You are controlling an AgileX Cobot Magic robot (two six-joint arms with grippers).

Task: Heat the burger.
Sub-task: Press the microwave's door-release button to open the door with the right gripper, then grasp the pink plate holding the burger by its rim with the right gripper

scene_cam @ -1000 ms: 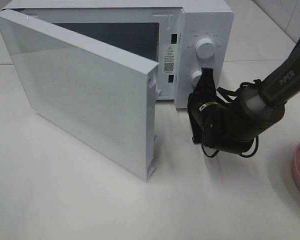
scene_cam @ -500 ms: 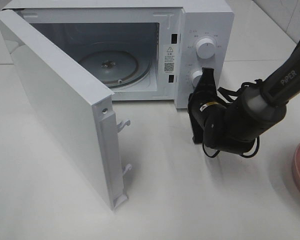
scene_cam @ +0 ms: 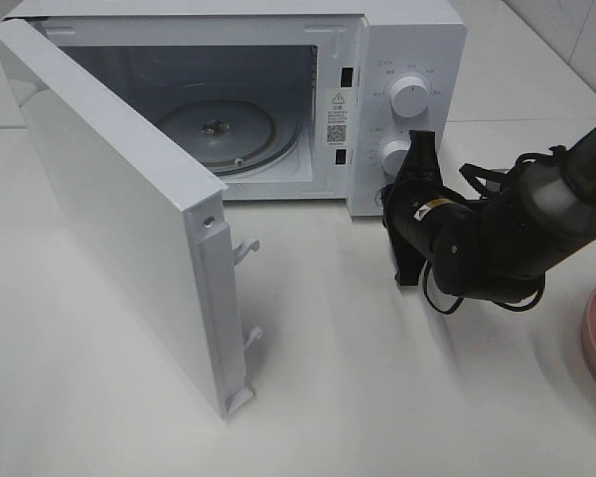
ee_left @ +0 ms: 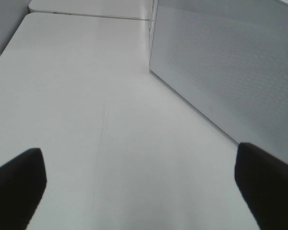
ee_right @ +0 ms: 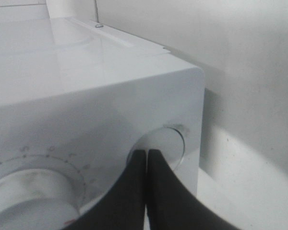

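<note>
Beside the microwave knob (scene_cam: 387, 156), right fingers (ee_right: 134, 191) pressed together, left fingers (ee_left: 14, 187) spread wide.

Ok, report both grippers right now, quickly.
Left gripper: open, holding nothing.
Right gripper: shut, holding nothing, tips close to the microwave front.

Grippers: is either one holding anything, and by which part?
Nothing is held. The right gripper is shut and empty in front of the microwave control panel; the left gripper is open over the table.
</note>
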